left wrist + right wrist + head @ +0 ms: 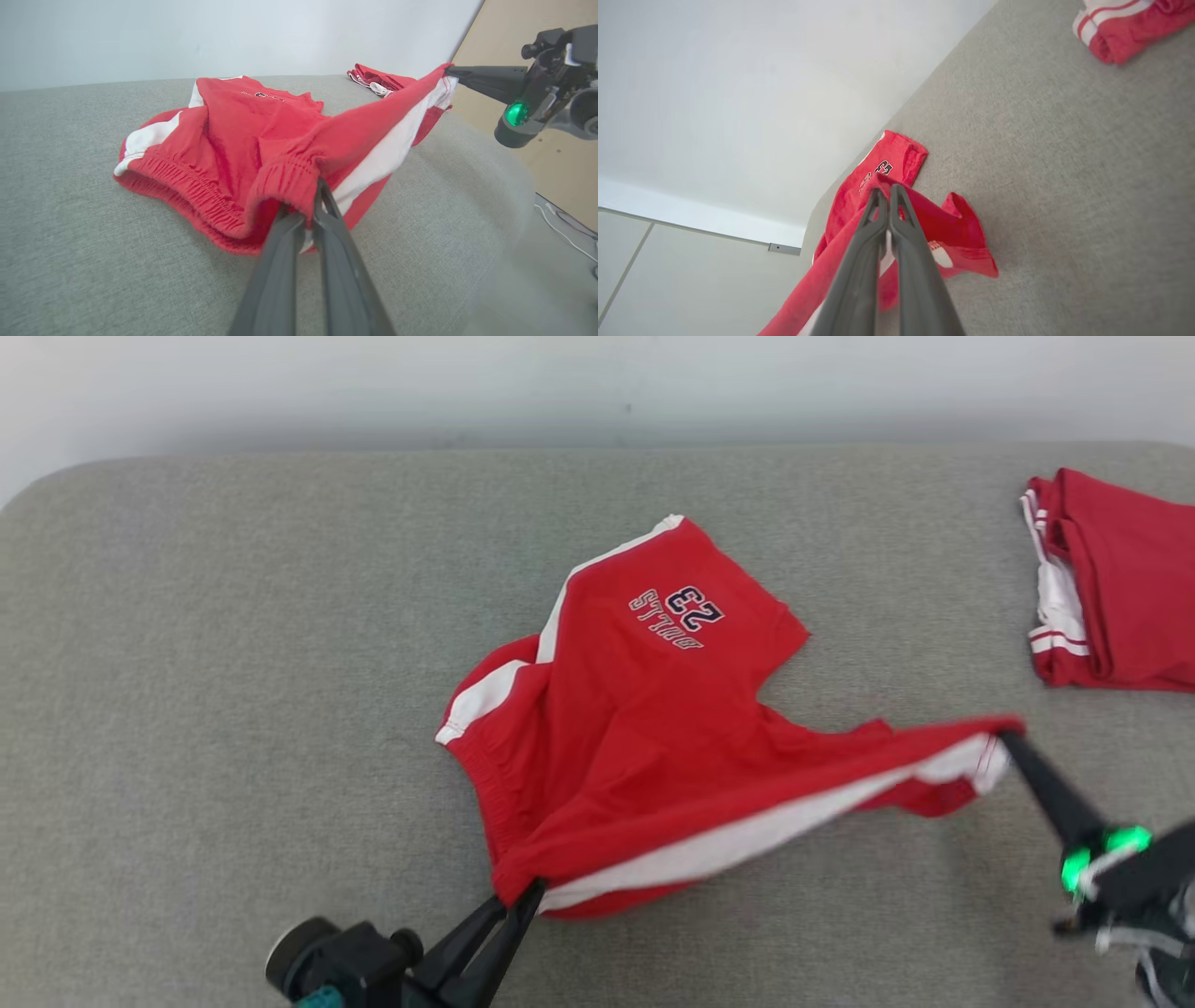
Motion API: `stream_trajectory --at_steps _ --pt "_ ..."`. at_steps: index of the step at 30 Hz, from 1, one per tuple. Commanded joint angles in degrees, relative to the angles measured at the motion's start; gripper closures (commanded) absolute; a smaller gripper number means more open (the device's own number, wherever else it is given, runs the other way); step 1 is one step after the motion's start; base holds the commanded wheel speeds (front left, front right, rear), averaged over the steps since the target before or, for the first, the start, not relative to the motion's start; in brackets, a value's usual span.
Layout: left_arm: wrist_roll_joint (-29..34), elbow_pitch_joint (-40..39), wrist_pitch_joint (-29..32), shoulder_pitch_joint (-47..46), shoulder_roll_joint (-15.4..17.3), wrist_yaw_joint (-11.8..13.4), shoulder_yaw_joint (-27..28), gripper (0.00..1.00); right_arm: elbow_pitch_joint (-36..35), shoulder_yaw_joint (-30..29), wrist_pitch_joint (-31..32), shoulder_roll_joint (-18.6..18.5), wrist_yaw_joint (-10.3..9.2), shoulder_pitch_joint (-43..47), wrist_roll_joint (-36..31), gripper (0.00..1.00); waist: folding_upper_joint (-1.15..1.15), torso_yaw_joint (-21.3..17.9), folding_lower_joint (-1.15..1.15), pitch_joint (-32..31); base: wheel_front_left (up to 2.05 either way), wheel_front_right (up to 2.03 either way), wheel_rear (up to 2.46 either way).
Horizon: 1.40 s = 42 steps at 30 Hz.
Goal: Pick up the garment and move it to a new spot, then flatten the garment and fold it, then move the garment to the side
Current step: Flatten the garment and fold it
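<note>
On the grey, coarsely woven fabric surface, a pair of red jersey shorts with white side stripes sits near the middle, partly lying flat and partly lifted. One leg rests flat toward the plain white wall. It carries a dark, white-outlined "23" above a line of small lettering, both upside down in the head view. The gathered elastic waistband is ribbed and puckered, and it curls along the near left side of the shorts.

The left gripper has its two long dark fingers pressed together on the waistband at the shorts' near edge. The right gripper is likewise pinched closed on the hem corner of the other leg, where the white stripe ends. Between the two grips the cloth runs as a taut red-and-white band raised off the surface, while the rest sags in soft folds beneath it. A green light glows on the right gripper's dark body.

At the far right edge of the surface lies a second red garment with white stripes, folded into a thick pad and well apart from the shorts. The left wrist view shows a beige wall and thin cables beyond the surface's rounded edge.
</note>
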Motion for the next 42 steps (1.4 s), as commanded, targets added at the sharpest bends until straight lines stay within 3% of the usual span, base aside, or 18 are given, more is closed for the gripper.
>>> stream_trajectory --at_steps 1,5,9,14,19,29,31,32,33,42 --pt "0.76 -0.08 -0.1 -1.25 -0.09 -0.37 -0.1 1.0 1.09 -0.57 0.87 0.21 -0.16 -2.34 1.13 1.0 0.0 1.14 -0.01 0.89 0.0 0.0 0.0" --pt "1.25 -0.08 -0.04 -4.35 -1.27 -1.01 -1.09 1.0 7.15 -0.36 4.63 0.62 -0.16 -10.98 3.4 1.0 0.0 3.23 -0.01 2.21 0.0 0.0 0.0" --pt "0.41 0.15 -0.04 -8.16 -3.1 -1.61 -0.76 1.0 13.89 1.07 6.07 1.61 -0.15 -20.59 1.52 1.0 0.0 5.69 -0.01 4.14 0.0 0.0 0.0" --pt "-0.93 2.86 -0.07 -13.06 -5.49 -1.86 1.6 1.0 22.56 3.98 6.9 4.57 -0.15 -32.69 -3.68 1.0 0.0 7.69 -0.01 6.57 0.0 0.0 0.0" --pt "-2.56 9.56 -0.1 -18.31 -8.23 -2.32 4.97 1.0 35.02 7.45 5.68 10.16 -0.15 -46.35 -11.62 1.0 0.0 8.7 -0.01 9.44 0.0 0.0 0.0" --pt "-0.67 20.36 -0.06 -25.25 -12.34 -2.86 5.68 1.0 50.26 13.14 3.44 16.29 -0.15 -57.76 -21.69 1.0 0.0 10.56 -0.01 12.07 0.0 0.0 0.0" --pt "0.13 21.57 -0.06 -25.84 -13.15 -2.8 5.95 0.1 51.81 14.02 2.65 17.03 -0.15 -58.71 -22.99 0.55 0.0 10.7 -0.01 12.17 0.0 0.0 0.0" --pt "0.84 22.01 -0.06 -26.09 -13.36 -2.82 6.12 0.0 52.27 14.58 2.37 17.25 -0.15 -58.8 -23.43 0.07 0.0 10.75 -0.01 12.13 0.0 0.0 0.0" --pt "1.29 22.3 -0.06 -26.14 -13.64 -2.75 6.34 0.0 52.63 15.1 2.45 17.32 -0.15 -58.71 -23.77 0.0 0.0 10.73 -0.01 12.01 0.0 0.0 0.0" --pt "5.14 21.56 -0.06 -21.19 -12.95 -2.79 9.52 0.0 51.36 19.18 0.89 14.54 -0.15 -54.73 -24.98 0.0 0.0 10.25 -0.01 8.78 0.0 0.0 0.0"
